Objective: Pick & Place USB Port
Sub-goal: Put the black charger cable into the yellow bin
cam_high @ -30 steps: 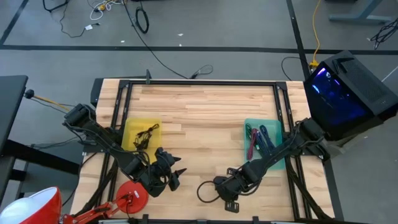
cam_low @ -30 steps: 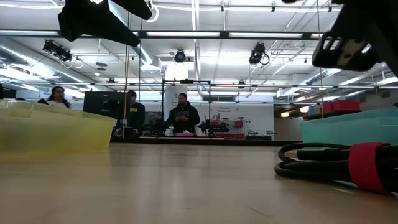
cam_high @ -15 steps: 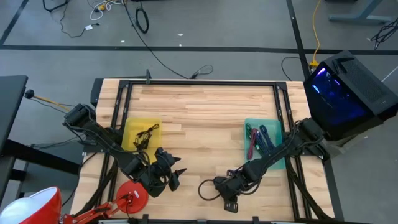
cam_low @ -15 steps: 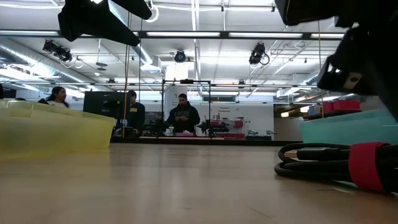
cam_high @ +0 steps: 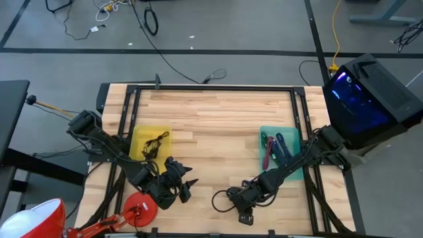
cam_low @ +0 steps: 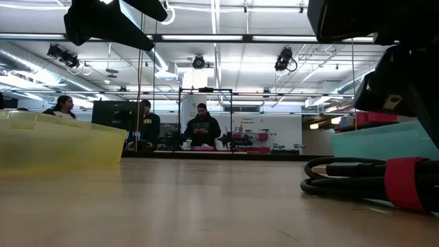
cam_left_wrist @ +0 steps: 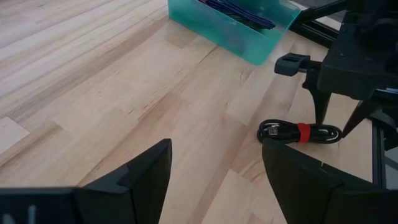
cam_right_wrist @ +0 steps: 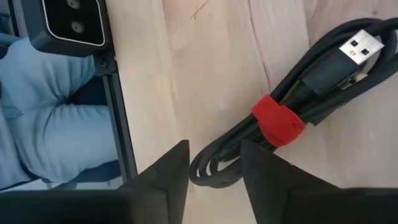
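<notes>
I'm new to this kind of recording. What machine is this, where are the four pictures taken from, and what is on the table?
These are two dark robot arms at a wooden table. One picture looks straight down from above, one sits level with the tabletop, and one camera rides on each arm's wrist. On the table are a yellow bin with a dark cable inside, a teal bin with coloured cables, and a coiled black USB cable bound by a red strap. The right pincer hangs open just above that cable, holding nothing. The left pincer waits open near the table's front edge by the yellow bin, also empty. People stand in the room far behind the table.
</notes>
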Controlling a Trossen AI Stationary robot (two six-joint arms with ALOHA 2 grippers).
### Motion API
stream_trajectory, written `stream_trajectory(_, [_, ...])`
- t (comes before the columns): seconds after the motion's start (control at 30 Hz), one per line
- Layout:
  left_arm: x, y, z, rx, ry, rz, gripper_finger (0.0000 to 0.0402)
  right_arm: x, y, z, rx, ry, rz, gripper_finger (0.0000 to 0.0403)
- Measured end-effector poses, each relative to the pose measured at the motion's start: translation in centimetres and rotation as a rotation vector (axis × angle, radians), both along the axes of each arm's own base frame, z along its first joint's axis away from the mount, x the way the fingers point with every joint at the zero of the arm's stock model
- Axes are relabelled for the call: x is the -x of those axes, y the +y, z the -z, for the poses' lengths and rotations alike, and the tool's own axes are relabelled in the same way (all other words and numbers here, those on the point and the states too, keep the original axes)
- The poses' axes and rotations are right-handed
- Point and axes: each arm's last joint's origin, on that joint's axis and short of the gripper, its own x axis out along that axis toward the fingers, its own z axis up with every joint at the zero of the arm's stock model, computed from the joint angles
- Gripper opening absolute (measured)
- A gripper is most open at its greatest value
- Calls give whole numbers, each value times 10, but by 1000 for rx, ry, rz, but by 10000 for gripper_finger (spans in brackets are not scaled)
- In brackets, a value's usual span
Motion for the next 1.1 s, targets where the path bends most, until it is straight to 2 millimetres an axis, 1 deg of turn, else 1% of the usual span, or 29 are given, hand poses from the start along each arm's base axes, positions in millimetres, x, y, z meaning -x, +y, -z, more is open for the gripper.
stream_trajectory(0.17, [0,0,0,0,0,0,254,-4,-6,0,3,-7,-8,146])
stream_trajectory(0.3, [0,0,0,0,0,0,254,-7,-12,0,5,-4,18,146])
stream_trajectory(0.43, [0,0,0,-2,1,1,254,-5,-13,1,27,12,2,146])
stream_trajectory(0.6, [0,0,0,-2,1,1,254,-11,-15,-1,-39,3,-6,146])
stream_trajectory(0.8, [0,0,0,-2,1,1,254,-12,-16,-1,-59,11,-18,146])
stream_trajectory(0.97, [0,0,0,0,0,0,254,-14,-27,0,-43,43,-6,146])
stream_trajectory(1.1, [0,0,0,0,0,0,254,-15,-33,-2,-44,55,-2,146])
